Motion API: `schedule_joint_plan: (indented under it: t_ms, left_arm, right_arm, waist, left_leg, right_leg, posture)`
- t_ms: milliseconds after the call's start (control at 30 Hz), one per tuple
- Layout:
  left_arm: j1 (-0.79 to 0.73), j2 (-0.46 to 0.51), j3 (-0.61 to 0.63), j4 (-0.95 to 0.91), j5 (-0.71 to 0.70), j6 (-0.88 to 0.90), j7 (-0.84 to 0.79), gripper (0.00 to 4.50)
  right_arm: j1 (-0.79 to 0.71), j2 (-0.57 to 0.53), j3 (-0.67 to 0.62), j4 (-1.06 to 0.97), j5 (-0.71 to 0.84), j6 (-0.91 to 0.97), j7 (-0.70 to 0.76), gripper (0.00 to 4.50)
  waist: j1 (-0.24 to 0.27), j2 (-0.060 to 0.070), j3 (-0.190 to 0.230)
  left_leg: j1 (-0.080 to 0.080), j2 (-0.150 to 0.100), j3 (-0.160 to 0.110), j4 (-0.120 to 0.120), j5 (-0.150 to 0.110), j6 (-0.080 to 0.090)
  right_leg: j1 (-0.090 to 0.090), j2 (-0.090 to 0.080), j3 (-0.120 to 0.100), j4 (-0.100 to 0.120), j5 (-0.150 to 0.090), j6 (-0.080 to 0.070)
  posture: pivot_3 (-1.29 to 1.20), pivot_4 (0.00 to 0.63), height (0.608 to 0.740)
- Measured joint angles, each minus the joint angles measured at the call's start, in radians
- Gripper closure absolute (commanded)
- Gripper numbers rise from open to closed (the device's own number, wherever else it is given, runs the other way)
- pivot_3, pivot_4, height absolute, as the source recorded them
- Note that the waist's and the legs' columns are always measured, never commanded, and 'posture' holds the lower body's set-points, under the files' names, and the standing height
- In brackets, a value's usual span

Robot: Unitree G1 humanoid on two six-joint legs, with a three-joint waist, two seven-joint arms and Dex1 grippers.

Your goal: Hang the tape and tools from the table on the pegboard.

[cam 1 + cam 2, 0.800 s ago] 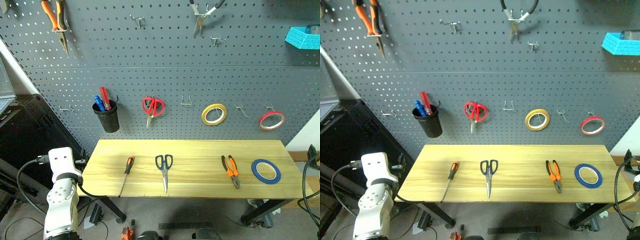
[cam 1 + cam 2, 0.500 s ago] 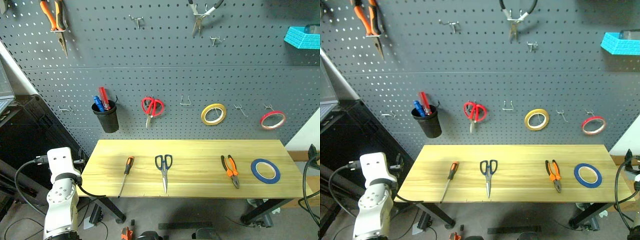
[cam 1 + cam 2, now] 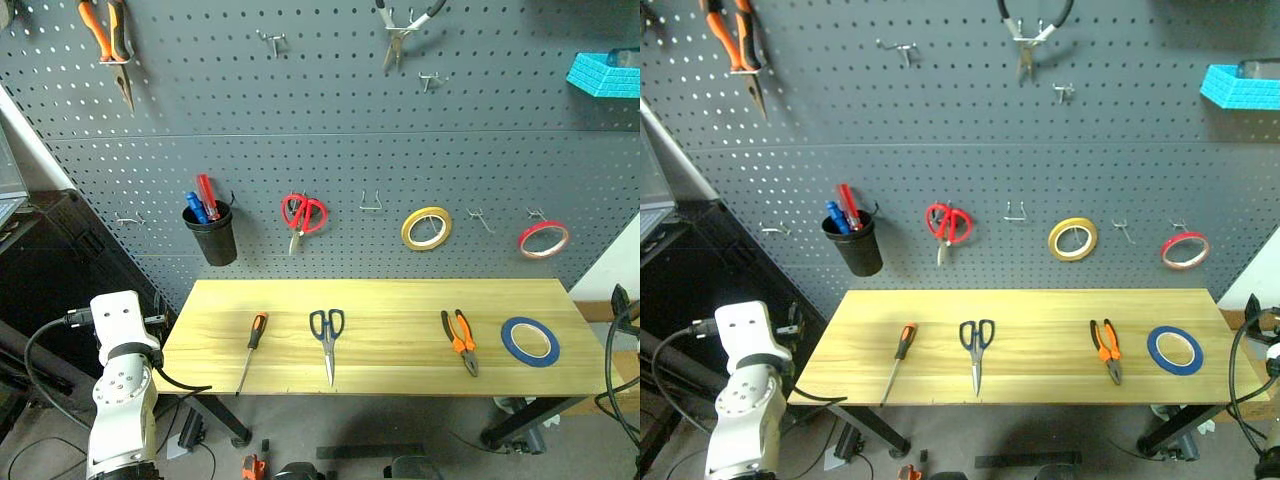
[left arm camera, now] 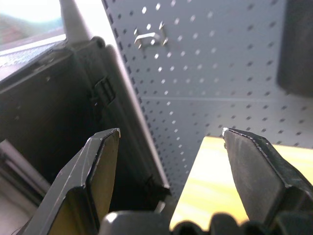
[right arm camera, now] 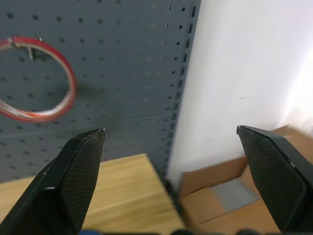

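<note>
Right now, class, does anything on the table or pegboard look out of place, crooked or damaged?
Nothing stands out. The screwdriver, scissors, pliers and blue tape lie in a neat row on the table, apart from one another. On the pegboard, everything hangs from its hooks.

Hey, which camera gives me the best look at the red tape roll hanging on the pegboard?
The right wrist view: the red tape roll hangs large on its hook on the pegboard, though its left part is cut off. Both eye views show the whole roll, but small, at the board's right end, above the table.
</note>
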State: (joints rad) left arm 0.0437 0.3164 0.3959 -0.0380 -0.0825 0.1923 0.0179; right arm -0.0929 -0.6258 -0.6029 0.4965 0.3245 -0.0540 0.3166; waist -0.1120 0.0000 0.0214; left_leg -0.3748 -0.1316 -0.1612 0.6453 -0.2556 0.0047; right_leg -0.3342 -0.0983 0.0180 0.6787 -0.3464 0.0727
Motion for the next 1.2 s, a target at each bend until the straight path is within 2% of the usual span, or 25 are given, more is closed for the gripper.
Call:
schedule_joint_plan:
  t_ms: [233,367,533,767,967,1200]
  left_arm:
    - [-0.002,0.000,-0.030,-0.009,0.035,0.037,0.011,0.90]
    - [-0.029,0.001,-0.054,-0.009,0.024,0.030,-0.031,0.90]
    - [-0.050,0.026,-0.165,-0.084,0.010,0.106,-0.149,0.90]
    - [-0.052,0.115,-0.322,-0.217,0.055,0.180,-0.276,0.90]
    - [-0.196,0.148,-0.463,-0.283,-0.020,0.324,-0.476,0.90]
    - [-0.340,0.168,-0.549,-0.296,-0.073,0.388,-0.626,0.90]
  right_arm:
    - [0.007,0.007,0.029,-0.072,0.009,0.045,0.017,0.00]
    - [0.038,0.008,0.056,-0.127,0.006,0.067,0.032,0.00]
    - [0.090,0.023,0.137,-0.313,0.045,0.260,0.083,0.00]
    - [0.150,0.010,0.182,-0.509,0.049,0.451,0.093,0.00]
    - [0.034,-0.038,0.288,-0.410,-0.020,0.614,0.083,0.00]
    - [-0.151,-0.070,0.356,-0.179,-0.081,0.652,0.101,0.00]
  waist:
    - [0.002,0.000,0.000]
    - [0.006,-0.001,0.001]
    - [0.005,-0.002,0.006]
    - [0.004,-0.003,0.050]
    - [-0.001,-0.001,0.108]
    - [-0.026,-0.004,0.170]
  left_leg:
    - [0.000,0.000,0.000,0.000,0.000,0.000]
    - [0.000,0.000,0.000,0.000,0.000,0.000]
    - [-0.002,0.000,0.000,0.000,0.000,0.000]
    - [-0.005,0.001,0.000,0.000,-0.001,0.001]
    - [-0.009,0.001,0.003,0.000,-0.001,0.002]
    - [-0.018,0.004,0.014,0.000,-0.002,0.004]
  right_leg:
    - [0.000,0.000,0.000,0.000,0.000,0.000]
    - [0.000,0.000,0.000,0.000,0.000,0.000]
    - [-0.001,0.000,0.000,0.000,0.000,0.000]
    - [-0.003,0.000,0.000,-0.002,0.000,0.000]
    - [-0.003,0.000,0.000,-0.001,0.002,-0.003]
    - [-0.011,0.000,0.000,-0.002,0.002,-0.004]
  posture:
    - [-0.16,0.000,0.740]
    - [-0.18,0.022,0.740]
    - [-0.21,0.065,0.740]
    - [-0.27,0.141,0.740]
    - [-0.29,0.201,0.740]
    - [-0.31,0.273,0.740]
